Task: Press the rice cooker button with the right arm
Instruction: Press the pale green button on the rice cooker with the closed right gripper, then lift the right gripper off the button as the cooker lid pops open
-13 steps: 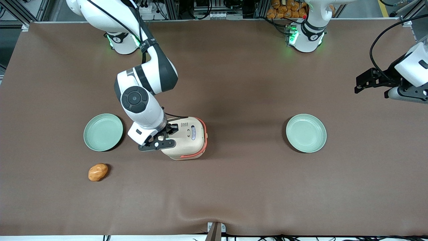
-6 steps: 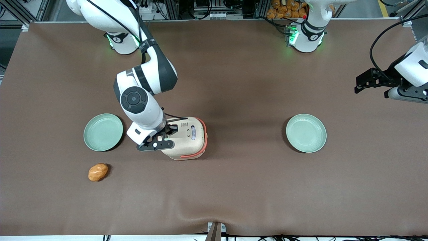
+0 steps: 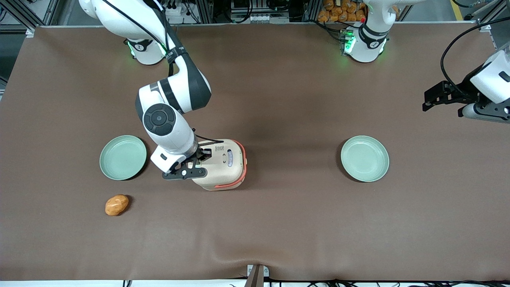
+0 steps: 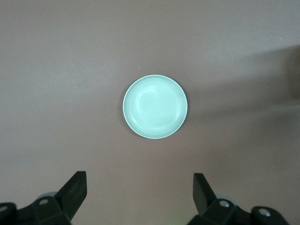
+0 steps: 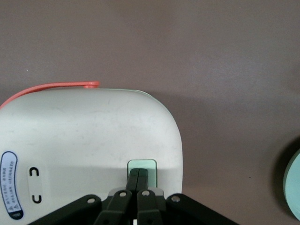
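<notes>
The cream rice cooker [image 3: 221,164] with a coral-orange handle band stands mid-table, its lid down. In the right wrist view its lid [image 5: 89,140] fills much of the frame, with a pale green button [image 5: 142,165] near the lid's edge. My right arm [image 3: 167,119] bends down over the cooker's end toward the working arm's side. Its gripper [image 3: 200,156] is shut, fingertips [image 5: 139,173] pressed together and resting on the green button.
One pale green plate [image 3: 123,157] lies beside the cooker toward the working arm's end, its edge visible as plate [image 5: 293,187]. Another plate [image 3: 364,158] lies toward the parked arm's end, plate [image 4: 155,106]. An orange-brown lump [image 3: 116,205] sits nearer the front camera.
The right arm's wrist has shifted very slightly away from the cooker and toward the plate; the cooker has stayed put and the gripper remains shut at the button.
</notes>
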Motion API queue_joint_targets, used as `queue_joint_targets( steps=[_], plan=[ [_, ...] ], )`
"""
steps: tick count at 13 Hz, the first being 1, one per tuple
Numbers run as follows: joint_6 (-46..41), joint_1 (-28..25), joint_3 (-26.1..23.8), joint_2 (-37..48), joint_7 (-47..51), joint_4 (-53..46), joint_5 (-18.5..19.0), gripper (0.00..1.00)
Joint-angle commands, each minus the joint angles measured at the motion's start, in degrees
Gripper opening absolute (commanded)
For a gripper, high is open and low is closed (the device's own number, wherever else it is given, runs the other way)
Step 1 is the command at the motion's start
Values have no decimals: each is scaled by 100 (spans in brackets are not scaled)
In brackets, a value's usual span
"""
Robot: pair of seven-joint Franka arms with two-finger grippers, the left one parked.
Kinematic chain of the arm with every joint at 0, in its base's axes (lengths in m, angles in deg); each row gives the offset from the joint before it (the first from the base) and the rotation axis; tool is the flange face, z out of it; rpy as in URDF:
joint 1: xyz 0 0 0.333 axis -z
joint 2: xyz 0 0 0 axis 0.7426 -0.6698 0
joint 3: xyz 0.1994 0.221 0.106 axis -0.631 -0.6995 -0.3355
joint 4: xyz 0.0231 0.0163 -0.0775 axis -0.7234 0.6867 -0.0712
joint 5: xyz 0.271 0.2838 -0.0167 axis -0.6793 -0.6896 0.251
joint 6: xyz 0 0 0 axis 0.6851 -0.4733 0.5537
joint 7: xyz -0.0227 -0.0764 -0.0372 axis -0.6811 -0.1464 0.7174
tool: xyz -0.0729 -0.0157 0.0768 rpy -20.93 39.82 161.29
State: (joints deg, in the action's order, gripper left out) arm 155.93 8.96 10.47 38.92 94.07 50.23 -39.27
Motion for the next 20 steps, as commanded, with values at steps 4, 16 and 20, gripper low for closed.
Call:
queue_joint_targets(
  steps=[4,16,20],
  plan=[
    [177,32,57,-201,49,141,-45,0],
    [-103,-48,22,413,242,-52,-274,6],
    [-559,23,66,967,198,-61,-265,22]
  ],
)
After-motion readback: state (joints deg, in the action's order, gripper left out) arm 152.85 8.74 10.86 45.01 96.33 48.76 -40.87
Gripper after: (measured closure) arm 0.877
